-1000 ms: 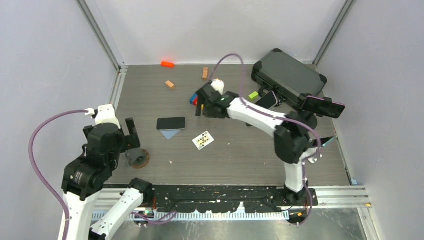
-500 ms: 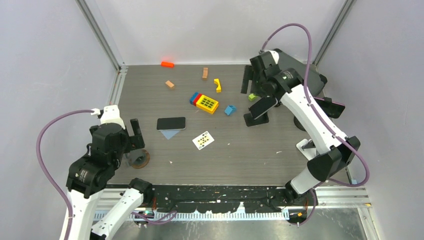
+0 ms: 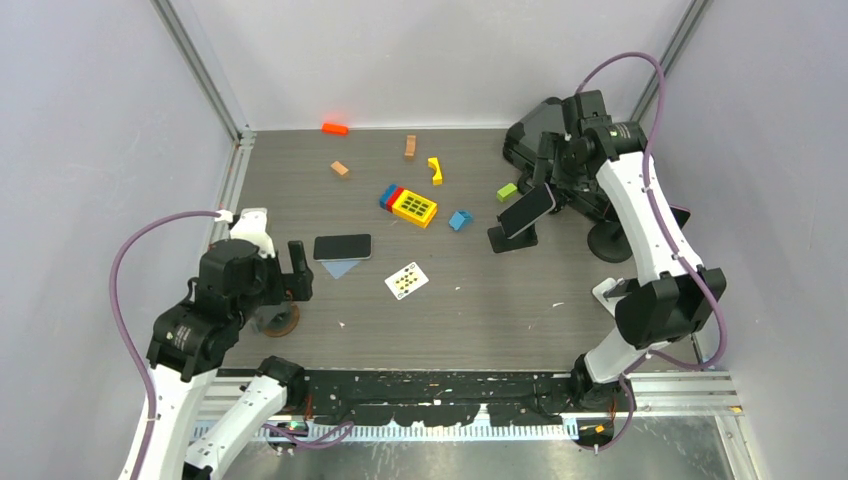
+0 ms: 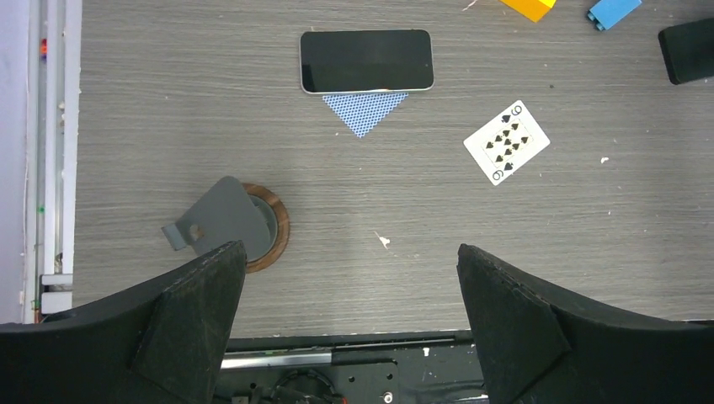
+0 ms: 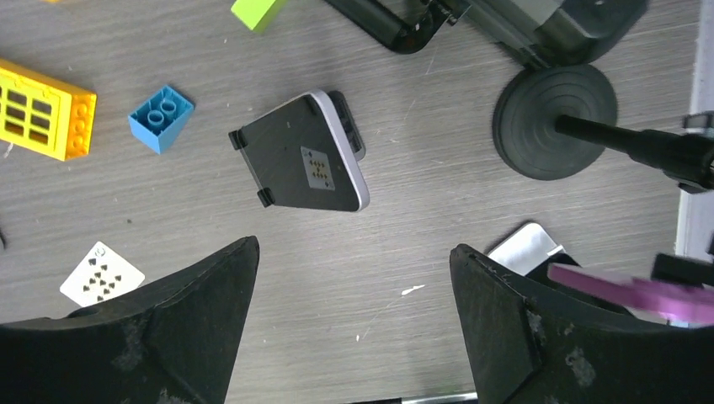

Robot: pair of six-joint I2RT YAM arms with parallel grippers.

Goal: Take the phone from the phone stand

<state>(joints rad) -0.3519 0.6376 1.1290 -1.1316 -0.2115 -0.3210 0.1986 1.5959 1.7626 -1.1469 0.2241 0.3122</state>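
**Top view.** The phone (image 3: pixel 527 210) leans tilted in the phone stand (image 3: pixel 508 238) at 2 o'clock on the desk (image 3: pixel 480 300). Its dark face is turned toward 7 o'clock. The right hand (image 3: pixel 556 172) hangs just past it toward 1 o'clock and does not touch it. How far that hand is spread cannot be told from this view.

**Right wrist view.** This view shows the right hand's fingers (image 5: pixel 160 337), which are spread wide with nothing between them. The phone (image 5: pixel 307 164) lies ahead of the gap, its lower edge caught in the stand's two hooks. A blue block (image 5: pixel 161 116) lies at its 9 o'clock, a green block (image 5: pixel 257 10) at its 12, and a round black foot (image 5: pixel 554 109) at its 2.

**Left wrist view.** The left hand (image 4: pixel 354 328) is likewise wide apart and empty. It is near a round wooden-rimmed base (image 4: pixel 231 223). At 12 o'clock a second phone (image 4: pixel 366 61) lies flat, overlapping a blue card (image 4: pixel 364 109). A nine of spades (image 4: pixel 506 142) lies face up; its rank is unreadable from the top view.

**Change over half a second.** The right hand has swung from the phone's 12 o'clock side to its 1 o'clock side, and the left arm has shifted toward 3 o'clock. The phone remains in the stand.

**Containers.** The black case (image 3: pixel 535 140) in the 1 o'clock corner is shut, so its contents are hidden.
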